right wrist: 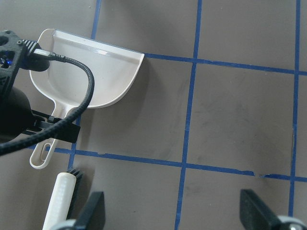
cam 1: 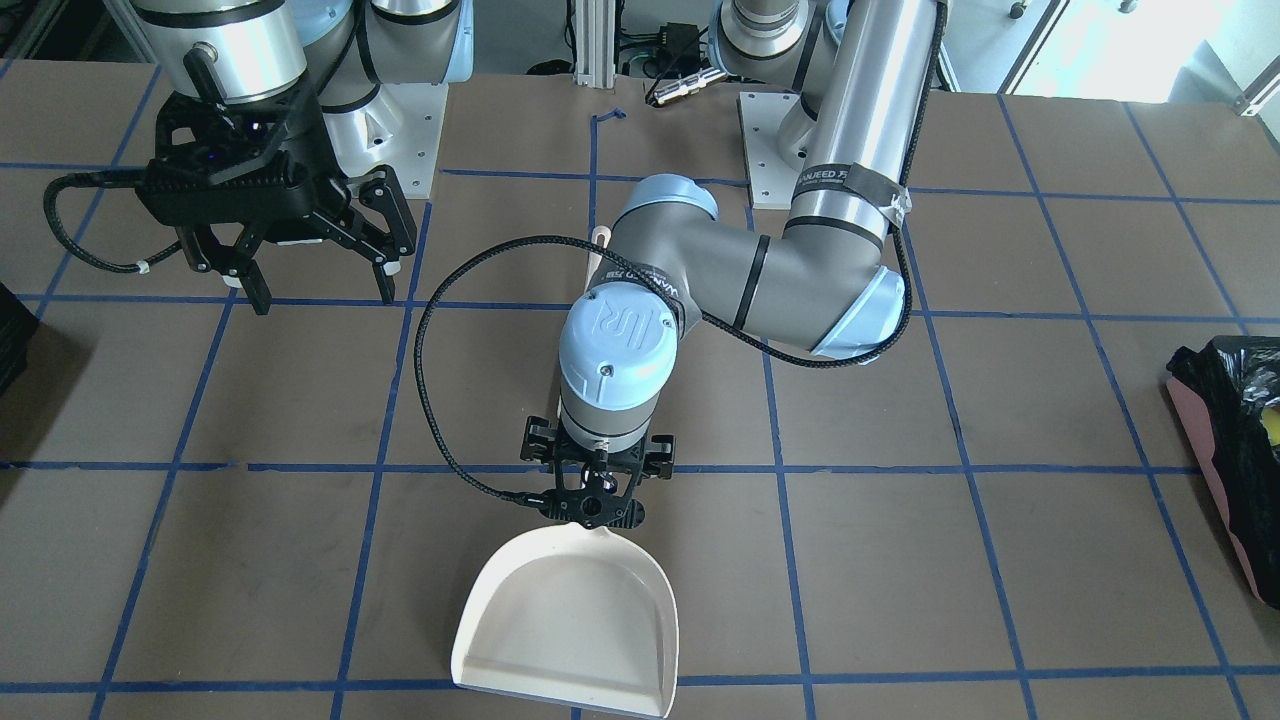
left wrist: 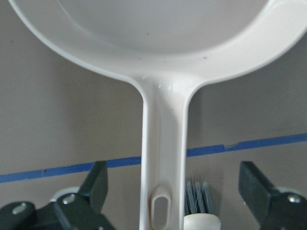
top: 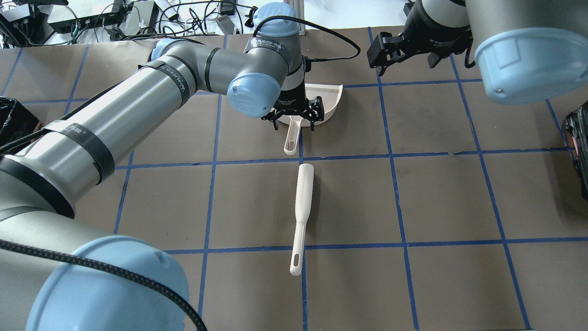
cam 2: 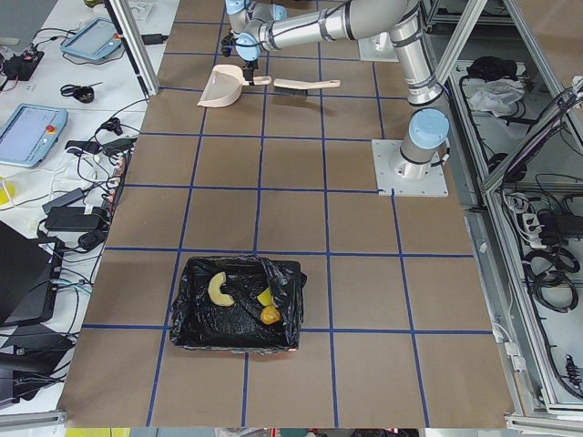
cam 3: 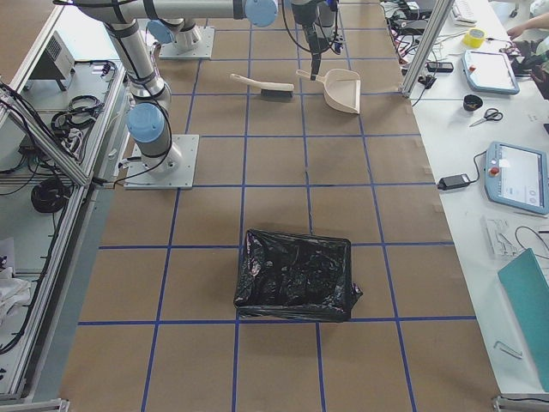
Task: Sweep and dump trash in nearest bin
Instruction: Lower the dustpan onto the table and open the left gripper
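The trash lies inside the bin [cam 2: 273,341], a black-bagged bin at the table's left end: a cream piece [cam 2: 218,289], a yellow piece [cam 2: 265,297] and an orange-brown lump [cam 2: 271,315]. The bin's pink side [cam 1: 1232,500] shows in the front view. The cream dustpan [cam 1: 570,620] lies empty on the table. My left gripper [cam 1: 597,508] is open, its fingers [left wrist: 98,184] astride the dustpan's handle [left wrist: 160,153] without touching it. My right gripper [cam 1: 322,290] hangs open and empty, its fingers [right wrist: 93,211] spread. The white brush [top: 301,207] lies on the table behind the dustpan.
A second bin with a black bag [cam 3: 296,275] stands at the table's right end. Blue tape lines [top: 395,156] grid the brown table. The left arm [top: 138,96] stretches far across the table. Cables and tablets lie on the operators' side [cam 2: 55,137].
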Controlling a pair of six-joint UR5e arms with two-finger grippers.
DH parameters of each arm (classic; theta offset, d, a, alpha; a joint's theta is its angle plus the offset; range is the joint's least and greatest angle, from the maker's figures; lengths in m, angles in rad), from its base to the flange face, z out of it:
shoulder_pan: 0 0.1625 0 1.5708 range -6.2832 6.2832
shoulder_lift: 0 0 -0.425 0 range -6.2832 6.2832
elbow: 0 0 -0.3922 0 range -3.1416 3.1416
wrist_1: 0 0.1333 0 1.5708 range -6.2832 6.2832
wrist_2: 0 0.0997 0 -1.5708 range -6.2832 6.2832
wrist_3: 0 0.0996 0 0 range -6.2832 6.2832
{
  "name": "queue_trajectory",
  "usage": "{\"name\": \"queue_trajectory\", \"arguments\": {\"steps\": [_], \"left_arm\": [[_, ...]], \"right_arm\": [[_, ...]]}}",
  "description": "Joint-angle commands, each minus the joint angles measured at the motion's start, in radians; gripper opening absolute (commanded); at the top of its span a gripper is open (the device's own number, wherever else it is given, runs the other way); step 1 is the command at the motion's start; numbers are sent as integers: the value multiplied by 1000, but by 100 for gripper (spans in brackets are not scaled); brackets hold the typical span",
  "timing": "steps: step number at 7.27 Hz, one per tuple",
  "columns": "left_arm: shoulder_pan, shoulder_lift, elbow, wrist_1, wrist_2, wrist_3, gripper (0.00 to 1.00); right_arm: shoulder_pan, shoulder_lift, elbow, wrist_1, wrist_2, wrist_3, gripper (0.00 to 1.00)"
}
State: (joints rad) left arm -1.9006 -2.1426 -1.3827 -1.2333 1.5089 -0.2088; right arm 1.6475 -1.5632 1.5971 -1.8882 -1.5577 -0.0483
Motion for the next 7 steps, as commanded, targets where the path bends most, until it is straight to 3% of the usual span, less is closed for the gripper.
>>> {"name": "queue_trajectory", "arguments": {"steps": [1,3,7], "left_arm": [[2,58,2,-9,54,2,100],[30,110,-19,-24,109,17,100],[193,214,-53,-90,132,117,100]], "right_arm": [[0,0,0,-2,-1,1,100],[0,2,0,-2,-1,1,100],[3,2,0,-2,-1,4,100]]}}
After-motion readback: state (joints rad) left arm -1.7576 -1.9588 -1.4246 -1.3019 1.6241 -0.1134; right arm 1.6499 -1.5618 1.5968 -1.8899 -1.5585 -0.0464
